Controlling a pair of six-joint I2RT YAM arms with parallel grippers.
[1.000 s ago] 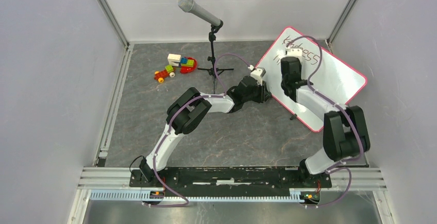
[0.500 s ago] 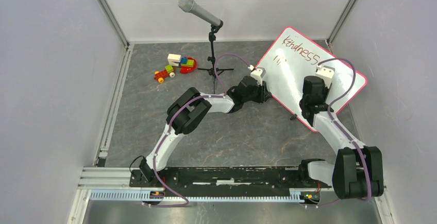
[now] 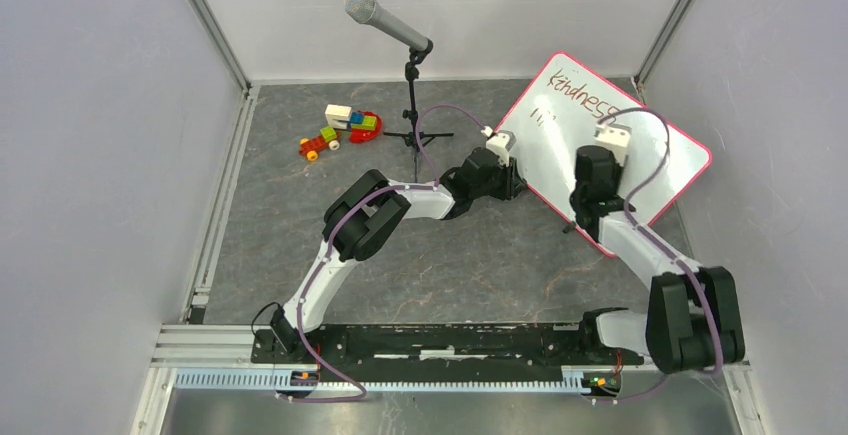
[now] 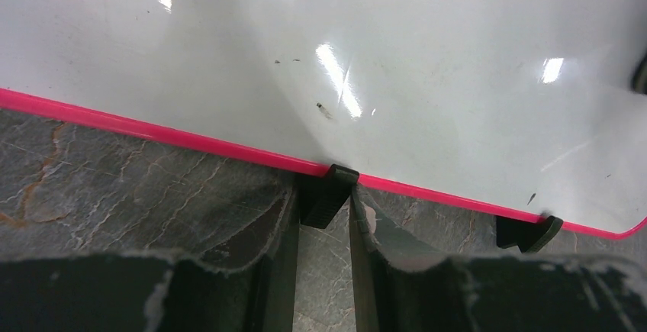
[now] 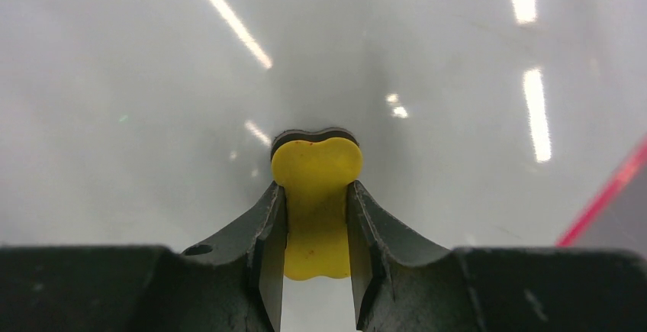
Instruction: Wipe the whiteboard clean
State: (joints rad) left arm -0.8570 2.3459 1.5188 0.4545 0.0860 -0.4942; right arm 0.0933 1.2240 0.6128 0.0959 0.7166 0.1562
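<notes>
Two arms meet at one whiteboard [image 3: 655, 170], which stands tilted on the grey marbled bench [image 3: 450, 255] with its corners turned at an angle to the bench edges.

The left end effector [image 4: 324, 202] is at the board's near-left edge, its jaws drawn narrow. Between its fingertips sits a black foot clip [image 4: 328, 195] fixed to the pink frame [image 4: 152, 130], and both fingers appear to press against the clip's sides. The white surface starts right beyond the fingertips and carries a few small dark specks. A second clip [image 4: 526, 233] sits on the same edge, off to this end effector's right.

The right end effector [image 5: 317, 195] is over the middle of the board, pointing forward at it. Its jaws are clamped on a yellow eraser [image 5: 317, 210], whose dark pad [image 5: 314, 135] shows just past the fingertips, against the white surface. The board around the eraser looks clean, with only ceiling lights reflected in it. A strip of the pink frame shows far to this end effector's right.

Beyond the right end effector, near the board's far corner, the word "kindness" [image 3: 585, 95] is written, with a few short strokes [image 3: 540, 113] just under it.

Well to the left of the left end effector stand a microphone [image 3: 385, 20] on a small tripod and a toy of coloured blocks [image 3: 342, 127].
</notes>
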